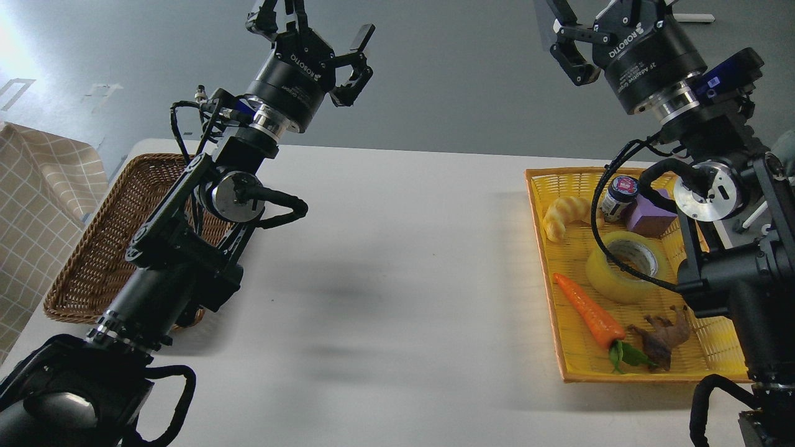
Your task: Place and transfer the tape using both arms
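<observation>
From the head view, a white bench [397, 261] carries two containers. At the left edge sits a brown wicker basket [112, 248], partly hidden behind the left arm [180, 248]; what shows of its inside holds nothing. At the right sits a shallow yellow tray [581, 366], woven in look, with an orange rim. In the tray, at the far side, lie a croissant [562, 214], a small jar [619, 197] with a dark lid and a purple block [649, 217], the jar between the other two. In the middle lies the tape [624, 267], flat on its side with the hole facing up. Near it to the left lies a carrot [590, 316], slanting, its green leaves at the near end, and just beside those leaves stands a brown toy animal [664, 338]. The tape is a wide roll, translucent yellow, with a whitish-grey core; a black cable of the right arm [726, 273] crosses in front of it. The left tool [323, 31] is raised above the far edge of the bench, its fingers spread apart and holding nothing. The right tool [562, 37] is raised above the far end of the tray, partly cut by the top edge; its fingers look spread and hold nothing.
</observation>
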Controlling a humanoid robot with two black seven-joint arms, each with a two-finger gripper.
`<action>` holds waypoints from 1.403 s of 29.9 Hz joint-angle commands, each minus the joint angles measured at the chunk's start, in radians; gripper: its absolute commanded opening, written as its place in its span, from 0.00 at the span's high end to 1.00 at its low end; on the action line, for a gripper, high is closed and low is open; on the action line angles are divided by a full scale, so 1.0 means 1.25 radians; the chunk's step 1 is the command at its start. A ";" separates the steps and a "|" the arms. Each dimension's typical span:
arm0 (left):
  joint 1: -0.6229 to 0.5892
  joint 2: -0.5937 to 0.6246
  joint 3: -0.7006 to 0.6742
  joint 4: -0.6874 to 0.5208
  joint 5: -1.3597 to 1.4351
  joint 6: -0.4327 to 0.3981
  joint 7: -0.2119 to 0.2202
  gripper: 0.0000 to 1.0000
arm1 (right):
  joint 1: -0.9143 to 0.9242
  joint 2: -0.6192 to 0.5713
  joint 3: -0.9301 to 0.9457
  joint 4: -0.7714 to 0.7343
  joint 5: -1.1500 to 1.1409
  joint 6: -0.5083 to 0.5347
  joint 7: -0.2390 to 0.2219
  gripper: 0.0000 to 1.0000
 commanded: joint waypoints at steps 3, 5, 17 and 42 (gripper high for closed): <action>0.003 0.005 0.000 0.002 0.000 0.004 -0.002 0.02 | -0.001 0.005 0.000 0.005 0.000 0.002 0.001 0.00; 0.004 0.005 -0.004 0.002 -0.002 0.000 -0.001 0.02 | -0.002 0.005 -0.001 0.005 0.000 0.002 0.001 0.00; 0.003 0.005 -0.005 0.002 -0.004 -0.002 -0.001 0.02 | -0.001 0.000 0.000 0.002 0.000 0.002 0.001 0.00; 0.002 0.008 -0.005 0.004 -0.007 0.001 -0.001 0.02 | 0.001 -0.001 0.000 0.004 -0.003 0.002 0.001 0.00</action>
